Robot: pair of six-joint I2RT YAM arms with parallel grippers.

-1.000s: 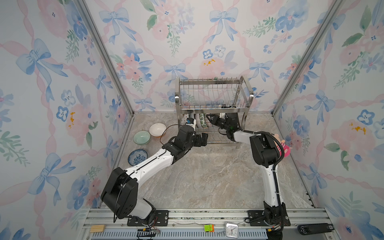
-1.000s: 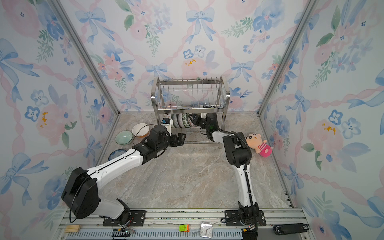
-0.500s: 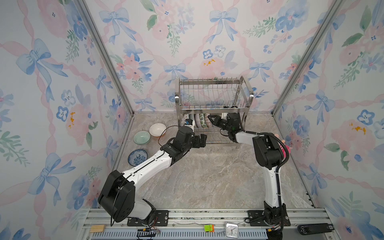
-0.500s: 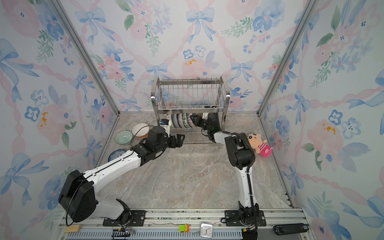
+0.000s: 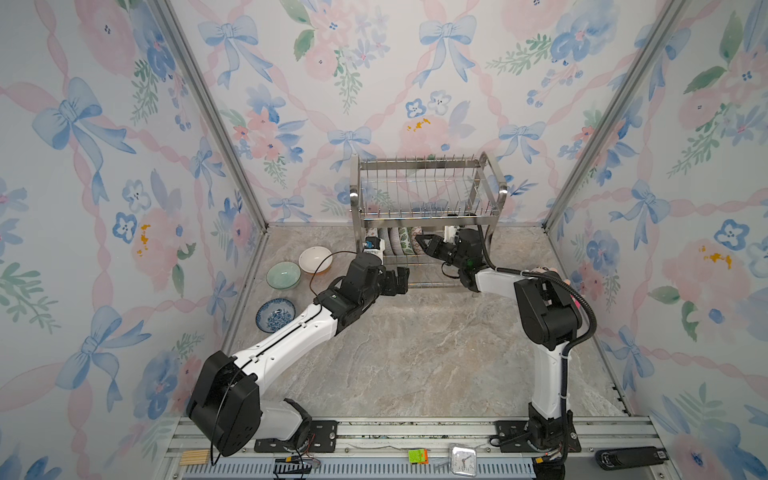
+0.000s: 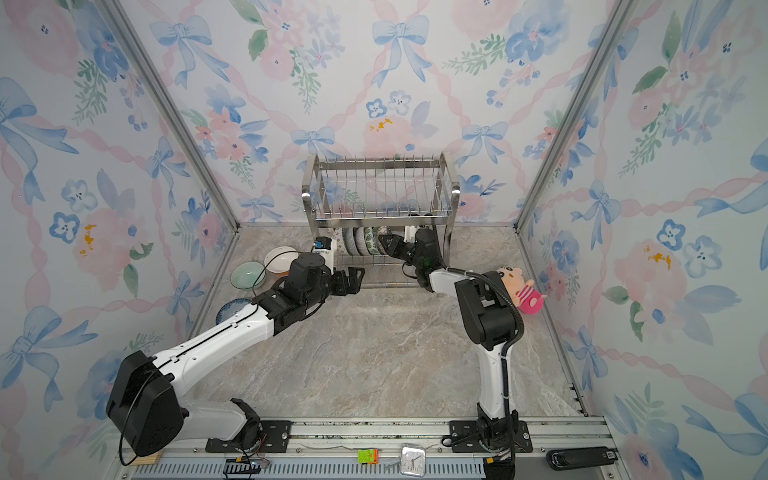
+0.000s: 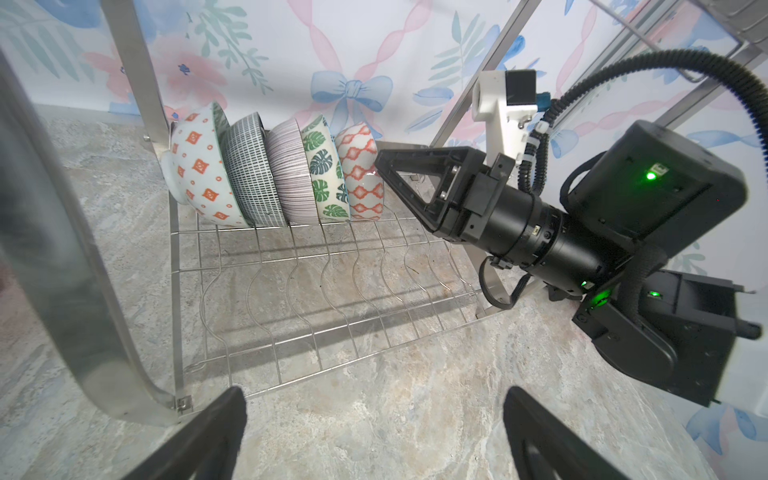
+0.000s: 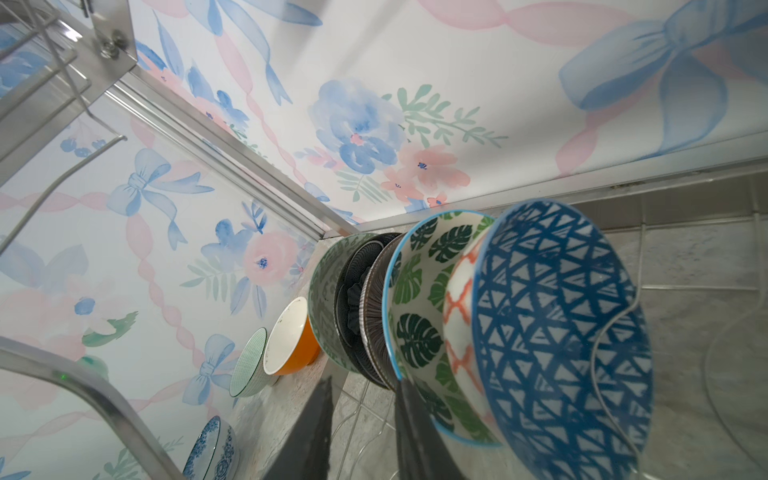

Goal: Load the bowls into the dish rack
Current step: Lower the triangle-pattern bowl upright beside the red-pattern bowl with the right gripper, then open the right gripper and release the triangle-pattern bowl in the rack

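Left tool (image 5: 402, 281) gapes wide, empty; loose orange bowl (image 5: 316, 259) sits at its nine o'clock. Right tool (image 7: 380, 162) noses the racked lattice bowl (image 7: 361, 178), grip unclear.

Pink plush doll (image 6: 521, 291), small clock (image 6: 412, 459), green-orange block (image 6: 368, 456), marble tabletop (image 6: 374, 353)

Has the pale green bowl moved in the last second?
No. The pale green bowl sits where it was, beside the orange-and-white bowl, left of the dish rack.
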